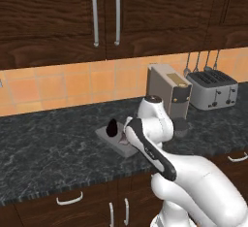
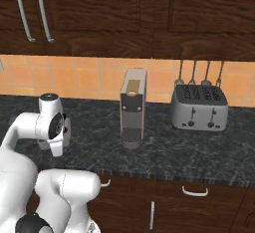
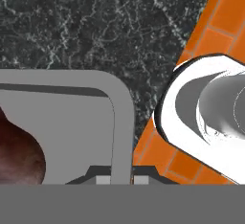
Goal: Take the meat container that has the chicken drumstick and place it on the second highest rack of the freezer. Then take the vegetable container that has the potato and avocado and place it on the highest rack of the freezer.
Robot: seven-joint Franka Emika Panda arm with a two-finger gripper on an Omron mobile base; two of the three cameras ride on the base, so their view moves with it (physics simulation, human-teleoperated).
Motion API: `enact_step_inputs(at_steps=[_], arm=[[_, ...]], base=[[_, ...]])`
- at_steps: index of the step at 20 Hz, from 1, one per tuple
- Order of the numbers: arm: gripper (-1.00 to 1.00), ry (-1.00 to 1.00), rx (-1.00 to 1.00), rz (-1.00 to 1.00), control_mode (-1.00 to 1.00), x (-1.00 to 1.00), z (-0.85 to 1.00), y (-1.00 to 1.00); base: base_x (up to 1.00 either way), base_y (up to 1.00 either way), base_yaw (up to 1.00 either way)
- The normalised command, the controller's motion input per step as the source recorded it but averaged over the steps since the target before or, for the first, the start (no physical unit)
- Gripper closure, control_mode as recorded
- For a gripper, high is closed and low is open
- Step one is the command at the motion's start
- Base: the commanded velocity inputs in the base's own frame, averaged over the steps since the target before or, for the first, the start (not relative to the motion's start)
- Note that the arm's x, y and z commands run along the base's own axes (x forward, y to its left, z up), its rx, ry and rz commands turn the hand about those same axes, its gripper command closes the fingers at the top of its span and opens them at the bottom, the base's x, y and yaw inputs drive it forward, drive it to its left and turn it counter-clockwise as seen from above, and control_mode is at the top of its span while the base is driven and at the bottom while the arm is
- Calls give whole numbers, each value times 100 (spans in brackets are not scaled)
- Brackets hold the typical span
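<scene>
A grey container [image 1: 112, 141] with a dark item inside is set on the dark counter [image 1: 43, 143], partly hidden behind the arm. In the hand view its rim [image 3: 122, 122] is straddled by the tool [image 3: 122, 180]; whether the tips are clamped cannot be told. No writing can be read. A coffee machine [image 2: 133, 108] and toaster [image 2: 199, 107] are seen to the right.

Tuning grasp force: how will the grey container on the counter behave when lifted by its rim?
The grey container looks like a rigid, shallow tray, so probably stiff. The gripper straddles one wall, off-centre, so it may tilt. The dark food inside could slide.
</scene>
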Motion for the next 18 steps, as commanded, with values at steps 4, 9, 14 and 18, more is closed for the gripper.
enact_step_inputs(at_steps=[4, 9, 14, 18], arm=[[100, -11, 6, 0, -100, -58, 100, -13], [100, -7, 5, 3, -100, -52, 100, -29], [100, 1, 1, 13, -100, -38, 100, -16], [100, 10, 0, 18, -100, -42, 100, -1]], base=[[0, 0, 0], [0, 0, 0], [0, 0, 0], [0, 0, 0]])
